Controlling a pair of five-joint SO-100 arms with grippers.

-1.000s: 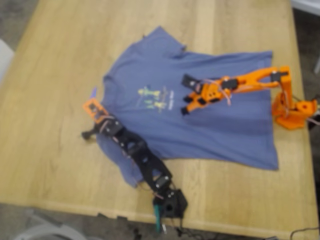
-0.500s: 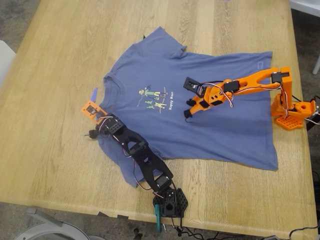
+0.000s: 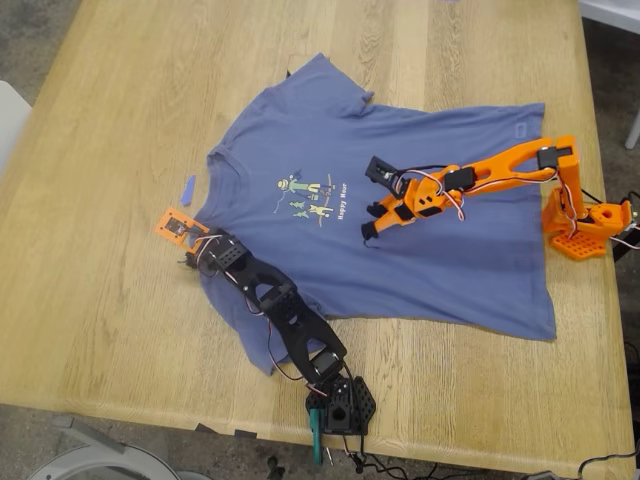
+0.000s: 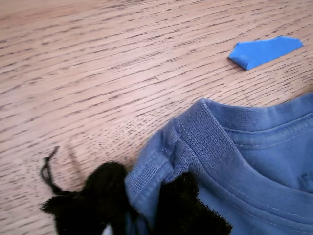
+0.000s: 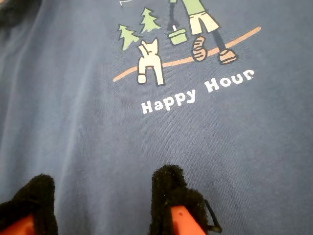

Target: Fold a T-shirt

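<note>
Spread flat on the wooden surface [image 3: 100, 150], the T-shirt [image 3: 440, 260] has its collar shoulder clamped in the fingers of my first gripper [image 4: 142, 215], while my second gripper [image 5: 105, 196], fingers apart, hovers just below the "Happy Hour" print [image 5: 195, 93], touching nothing.

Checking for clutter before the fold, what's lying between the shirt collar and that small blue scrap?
Nothing: bare wood of the table separates the T-shirt collar from the blue scrap, clearest in the first wrist view.
</note>
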